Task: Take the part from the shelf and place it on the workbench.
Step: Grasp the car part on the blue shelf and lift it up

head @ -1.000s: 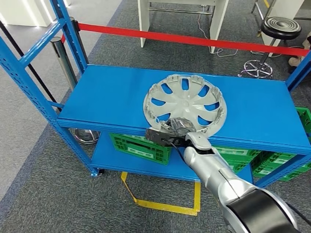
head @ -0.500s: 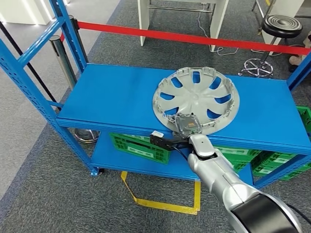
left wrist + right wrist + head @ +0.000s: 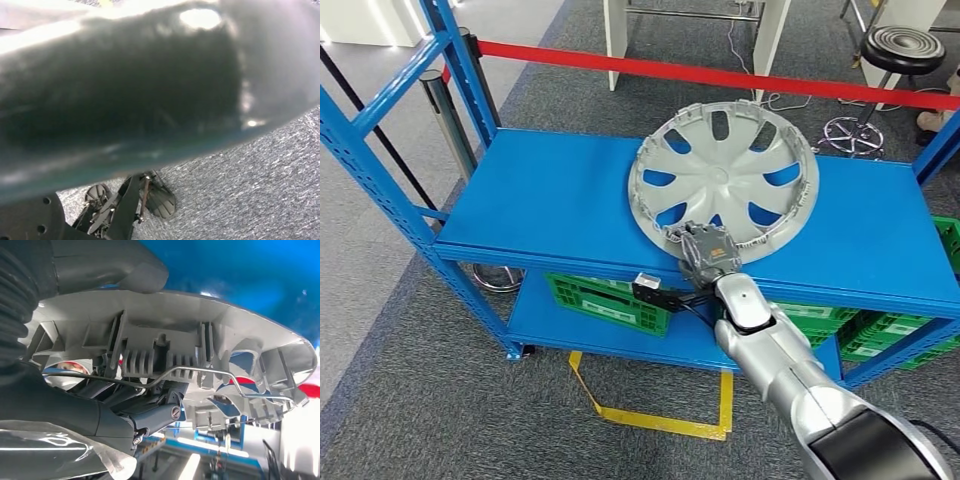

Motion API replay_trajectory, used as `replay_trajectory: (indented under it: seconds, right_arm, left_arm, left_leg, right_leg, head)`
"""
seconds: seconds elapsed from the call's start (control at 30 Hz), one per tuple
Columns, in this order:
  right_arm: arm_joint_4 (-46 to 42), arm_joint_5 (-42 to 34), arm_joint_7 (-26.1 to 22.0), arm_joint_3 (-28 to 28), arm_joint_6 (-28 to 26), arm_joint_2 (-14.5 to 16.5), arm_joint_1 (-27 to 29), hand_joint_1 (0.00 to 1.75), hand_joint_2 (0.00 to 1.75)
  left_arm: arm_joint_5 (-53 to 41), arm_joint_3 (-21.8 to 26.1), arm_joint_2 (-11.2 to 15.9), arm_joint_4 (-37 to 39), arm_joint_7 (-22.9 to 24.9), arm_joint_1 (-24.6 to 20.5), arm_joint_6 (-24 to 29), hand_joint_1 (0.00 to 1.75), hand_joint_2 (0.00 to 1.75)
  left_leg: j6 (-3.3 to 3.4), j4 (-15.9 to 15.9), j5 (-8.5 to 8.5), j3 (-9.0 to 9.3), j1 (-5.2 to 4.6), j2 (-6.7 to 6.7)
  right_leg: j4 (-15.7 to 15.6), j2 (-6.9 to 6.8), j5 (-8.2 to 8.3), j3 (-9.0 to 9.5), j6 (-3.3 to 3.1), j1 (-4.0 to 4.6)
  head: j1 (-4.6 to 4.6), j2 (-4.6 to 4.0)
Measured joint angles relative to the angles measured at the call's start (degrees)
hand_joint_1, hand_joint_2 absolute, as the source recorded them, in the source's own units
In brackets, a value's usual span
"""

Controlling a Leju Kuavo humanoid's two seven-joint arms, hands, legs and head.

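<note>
The part is a silver wheel cover with several curved slots. It is raised off the blue shelf top, its far rim higher than its near rim and its face tilted toward me. My right hand grips that near rim above the shelf's front edge. In the right wrist view the thumb lies on the cover's face, the dark fingers reach under it, and the cover's ribbed underside with its wire ring shows.
Green crates stand on the lower shelf. Blue uprights frame the left end and a metal post carries red barrier tape behind. A black stool is at the far right. Yellow tape marks the carpet.
The wheel cover lay nearly flat on the shelf; my right hand has lifted it by its near rim and carried it up and to the right, tilting it.
</note>
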Motion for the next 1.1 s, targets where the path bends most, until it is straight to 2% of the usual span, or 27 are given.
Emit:
replay_trajectory:
  seconds: [0.27,0.4,0.73,1.03,1.1]
  right_arm:
    - [-5.2,0.5,-1.0,0.1,-1.2,-1.0,2.7,1.75,1.75]
    - [-10.3,0.4,-2.1,0.0,-1.8,-2.1,5.7,1.75,1.75]
    - [-26.4,0.3,-4.1,-0.5,-1.5,-5.4,13.5,1.75,1.75]
    - [-31.0,0.3,-4.2,-0.8,-1.4,-6.2,15.4,1.75,1.75]
    - [-31.6,0.3,-4.2,-0.9,-1.3,-6.4,15.7,1.75,1.75]
  left_arm:
    - [-0.1,-0.3,0.0,0.0,-1.2,0.0,-0.4,0.00,0.00]
    - [0.3,-0.5,0.0,0.0,-4.1,0.0,-2.1,0.00,1.75]
    - [-0.5,-2.1,-0.1,0.0,-6.8,0.1,-4.3,0.00,1.75]
    - [-0.9,-2.9,-0.2,0.0,-6.7,0.1,-4.3,0.00,1.75]
    - [-1.4,-3.1,-0.2,0.0,-6.6,0.1,-4.3,0.00,0.87]
  left_leg:
    - [0.00,0.0,0.00,-0.06,0.00,-0.01]
    - [0.00,0.0,0.00,-0.08,0.00,-0.01]
    - [0.00,0.0,-0.01,-0.18,0.00,-0.02]
    - [0.00,0.0,0.00,-0.19,0.00,-0.02]
    - [0.00,0.0,0.00,-0.19,0.00,-0.02]
  right_leg:
    - [0.0,-0.04,0.00,-0.04,0.00,0.00]
    - [0.0,-0.03,0.00,-0.05,0.00,0.00]
    - [0.0,-0.07,-0.01,-0.15,0.00,0.00]
    - [0.0,-0.07,0.00,-0.15,0.00,0.00]
    - [0.0,-0.07,0.00,-0.15,0.00,0.00]
  head:
    - [0.01,0.00]
    - [0.00,0.00]
    - [0.00,0.00]
    - [0.00,0.00]
    - [0.01,0.00]
